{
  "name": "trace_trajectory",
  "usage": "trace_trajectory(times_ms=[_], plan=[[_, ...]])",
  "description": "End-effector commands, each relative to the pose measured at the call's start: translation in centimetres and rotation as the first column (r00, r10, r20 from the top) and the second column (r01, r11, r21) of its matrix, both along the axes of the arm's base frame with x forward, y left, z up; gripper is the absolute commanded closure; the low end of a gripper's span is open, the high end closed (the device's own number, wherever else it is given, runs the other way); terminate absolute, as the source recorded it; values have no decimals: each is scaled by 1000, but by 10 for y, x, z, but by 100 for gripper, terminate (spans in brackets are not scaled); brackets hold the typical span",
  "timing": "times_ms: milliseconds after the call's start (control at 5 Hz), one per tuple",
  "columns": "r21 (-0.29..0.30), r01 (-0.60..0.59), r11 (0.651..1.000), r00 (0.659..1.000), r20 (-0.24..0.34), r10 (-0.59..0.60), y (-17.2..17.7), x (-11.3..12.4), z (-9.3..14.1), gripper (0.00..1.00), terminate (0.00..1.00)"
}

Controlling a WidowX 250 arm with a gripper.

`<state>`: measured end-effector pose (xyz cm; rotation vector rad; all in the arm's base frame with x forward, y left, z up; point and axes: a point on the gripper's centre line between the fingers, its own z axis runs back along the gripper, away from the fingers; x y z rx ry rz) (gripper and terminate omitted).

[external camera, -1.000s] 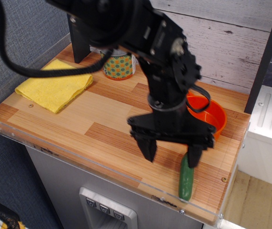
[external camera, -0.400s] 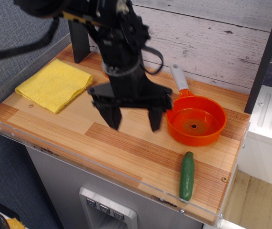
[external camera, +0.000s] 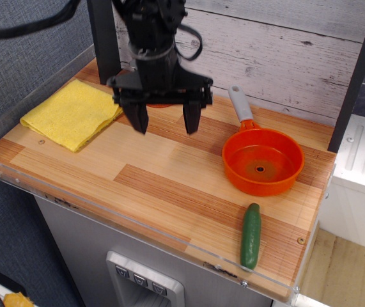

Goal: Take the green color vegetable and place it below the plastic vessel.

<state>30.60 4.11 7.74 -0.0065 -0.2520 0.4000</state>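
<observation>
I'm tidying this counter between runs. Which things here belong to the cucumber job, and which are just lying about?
Part of the job:
green cucumber
orange pan
gripper, open, empty

Just lying about:
yellow cloth
an object behind the gripper, mostly hidden

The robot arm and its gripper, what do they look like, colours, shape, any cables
The arm is all black, built of chunky rounded housings. Its gripper is black too: a wide horizontal bar with two short, flat, tapering fingers pointing down. A thin black cable loops out beside the wrist, and a thicker black cable runs off to the upper left. No markings or labels are visible.
</observation>
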Motion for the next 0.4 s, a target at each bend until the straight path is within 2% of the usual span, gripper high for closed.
trace_trajectory(times_ms=[0,200], plan=[[53,-48,997,997,70,44,43,39,26,0,0],[92,-69,993,996,68,63,60,58,31,0,100]])
